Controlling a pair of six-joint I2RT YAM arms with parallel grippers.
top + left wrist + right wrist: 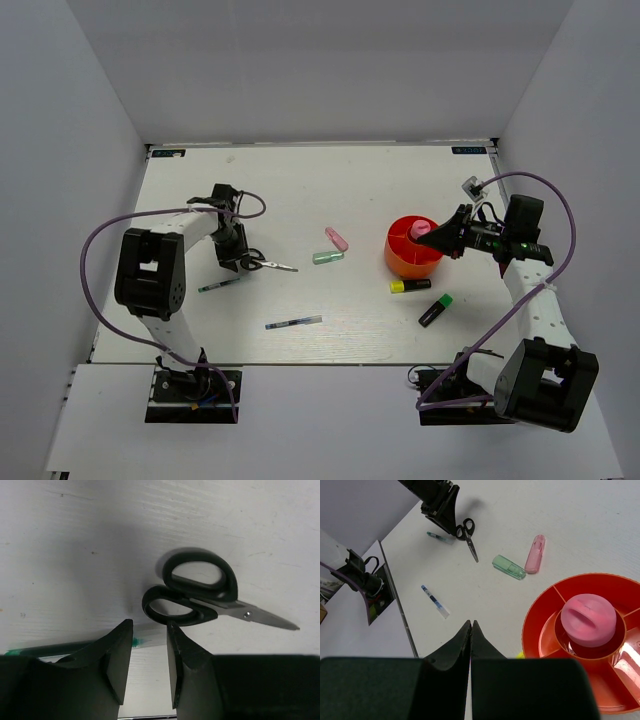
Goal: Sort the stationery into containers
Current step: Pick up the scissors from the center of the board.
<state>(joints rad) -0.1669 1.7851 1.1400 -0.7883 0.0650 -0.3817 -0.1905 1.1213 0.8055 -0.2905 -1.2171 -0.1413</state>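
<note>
The black-handled scissors [268, 265] lie flat on the table, blades pointing right. My left gripper [238, 262] hangs low over them, open and empty; in the left wrist view its fingertips [149, 625] sit just short of the lower handle loop of the scissors [192, 592]. My right gripper [445, 232] is shut and empty, beside the orange-red cup [400, 262], which holds the fat pink tube [421, 228] in its centre well. The right wrist view shows the shut gripper [471, 622], the cup [540, 625] and the tube [592, 620].
A pink marker [337, 238] and a pale green marker [327, 257] lie mid-table. A yellow marker [410, 286] and a green-black marker [435, 309] lie near the cup. A thin pen [293, 322] and a green pen [220, 285] lie at the front left.
</note>
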